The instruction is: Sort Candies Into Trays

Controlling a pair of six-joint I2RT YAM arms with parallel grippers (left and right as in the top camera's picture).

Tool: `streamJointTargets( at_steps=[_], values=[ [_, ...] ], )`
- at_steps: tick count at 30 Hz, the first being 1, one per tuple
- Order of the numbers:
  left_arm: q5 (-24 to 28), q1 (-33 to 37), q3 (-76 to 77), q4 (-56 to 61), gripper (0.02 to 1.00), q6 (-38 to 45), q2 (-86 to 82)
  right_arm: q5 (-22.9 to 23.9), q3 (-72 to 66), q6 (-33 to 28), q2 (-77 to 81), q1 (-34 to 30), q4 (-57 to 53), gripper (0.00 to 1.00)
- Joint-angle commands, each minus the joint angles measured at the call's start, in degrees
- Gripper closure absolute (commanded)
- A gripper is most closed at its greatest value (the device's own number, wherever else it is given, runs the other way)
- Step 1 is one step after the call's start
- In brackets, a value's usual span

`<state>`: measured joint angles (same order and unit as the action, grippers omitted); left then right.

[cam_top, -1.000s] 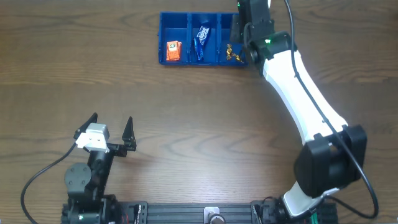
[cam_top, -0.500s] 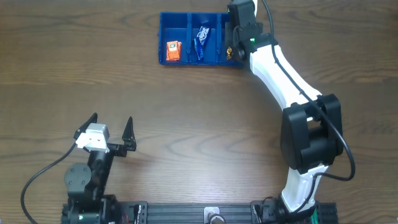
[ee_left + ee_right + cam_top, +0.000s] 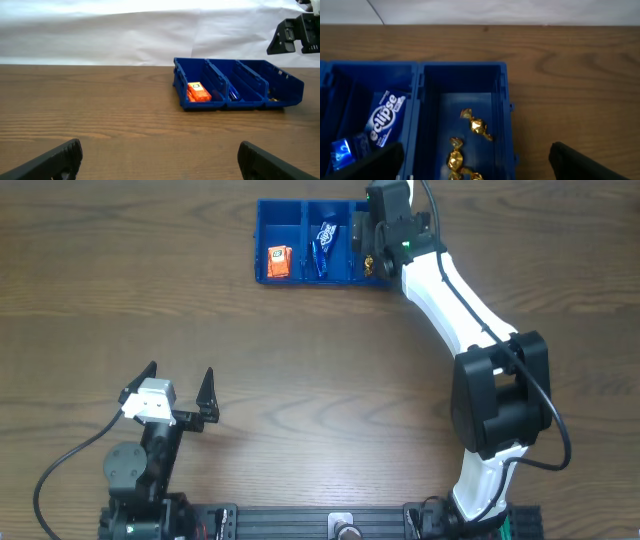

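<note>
A blue three-compartment tray (image 3: 262, 242) lies at the far middle of the table. An orange candy (image 3: 279, 262) sits in its left compartment, blue packets (image 3: 323, 246) in the middle one, gold-wrapped candies (image 3: 476, 126) in the right one. My right gripper (image 3: 362, 238) hangs open above the right compartment, with nothing between its fingers (image 3: 585, 160). My left gripper (image 3: 180, 385) stands open near the table's front left, far from the tray (image 3: 285, 85), holding nothing.
Bare wood table surrounds the tray (image 3: 506, 95). A white backdrop (image 3: 100, 30) runs behind the far table edge. The right arm's white link (image 3: 450, 290) stretches diagonally from its base at the front right up to the tray.
The right arm swung left over the tray's right compartment between one second and half a second ago, then held almost still. The left arm has not moved.
</note>
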<state>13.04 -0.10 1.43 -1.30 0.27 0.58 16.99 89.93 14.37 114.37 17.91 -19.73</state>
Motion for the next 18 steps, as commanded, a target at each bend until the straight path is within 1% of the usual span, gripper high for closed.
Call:
streamJointTargets(
  at_steps=[1,3,4,6,9,10,12,13,15,16,18],
  values=[
    [1.0,0.2,-1.2,-1.8,0.020,0.9,-0.3,0.5,-0.1,0.1,-0.4,0.1,-2.4,0.003],
    [1.0,0.2,-1.2,-1.8,0.020,0.9,-0.3,-1.5,0.5,-0.7,-3.0,0.1,-5.1,0.003],
    [1.0,0.2,-1.2,-1.8,0.020,0.9,-0.3,-4.4,1.1,-3.4,-6.7,0.1,-7.7,0.003],
    [1.0,0.2,-1.2,-1.8,0.020,0.9,-0.3,-4.9,1.2,-3.8,-12.1,-0.1,-11.8,0.003],
    [1.0,0.2,-1.2,-1.8,0.020,0.9,-0.3,-7.8,1.1,-3.7,-19.3,-4.2,-18.5,0.003],
    [1.0,0.2,-1.2,-1.8,0.020,0.9,-0.3,-8.3,0.8,-3.8,-22.3,-6.9,-21.1,0.003],
    [1.0,0.2,-1.2,-1.8,0.020,0.8,-0.3,-8.0,-1.3,-6.5,-28.0,-10.0,-23.8,0.003],
    [1.0,0.2,-1.2,-1.8,0.020,0.8,-0.3,-7.2,-3.0,-7.9,-31.0,-10.5,-24.2,0.003],
    [1.0,0.2,-1.2,-1.8,0.020,0.9,-0.3,-3.7,-7.2,-8.5,-36.8,-10.6,-23.8,0.003],
    [1.0,0.2,-1.2,-1.8,0.020,0.9,-0.3,-1.7,-12.2,-8.5,-43.3,-10.8,-22.3,0.003],
    [1.0,0.2,-1.2,-1.8,0.023,0.8,-0.3,-1.8,-17.3,-8.5,-50.2,-12.0,-20.5,0.003]
  ],
)
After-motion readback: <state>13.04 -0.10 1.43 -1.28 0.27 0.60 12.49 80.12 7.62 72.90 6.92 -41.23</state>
